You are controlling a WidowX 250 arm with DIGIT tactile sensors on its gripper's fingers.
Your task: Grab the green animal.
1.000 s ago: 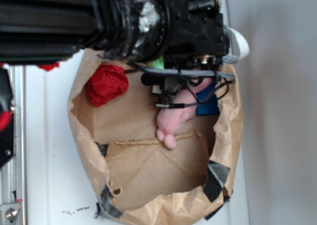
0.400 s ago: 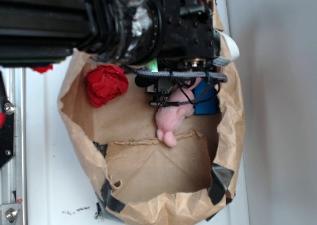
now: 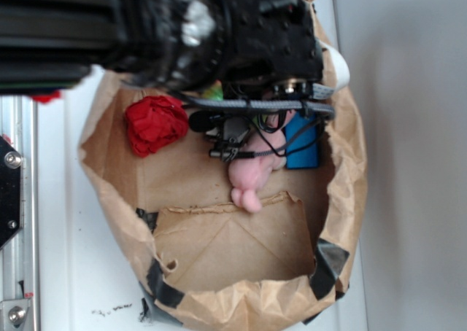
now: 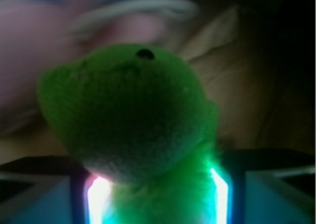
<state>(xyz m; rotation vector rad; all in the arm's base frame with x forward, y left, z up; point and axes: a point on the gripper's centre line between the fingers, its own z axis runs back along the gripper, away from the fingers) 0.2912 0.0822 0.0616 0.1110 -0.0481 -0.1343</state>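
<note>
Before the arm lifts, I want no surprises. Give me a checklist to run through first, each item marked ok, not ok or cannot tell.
1. Right target: the green animal fills the wrist view, its body running down between the lit jaws. Ok.
2. Grip closed on it: jaw contact is hidden by glare and blur. Cannot tell.
3. Bunny clear of the jaws: in the exterior view it lies right under the gripper, and pink blurs beside the green animal's head. Cannot tell.
4. Red ball out of the way: it lies off to the side. Ok.
5. Cables free: they hang across the bunny. Cannot tell.
6. Bag wall clearance: the arm sits near the rim. Cannot tell.
</note>
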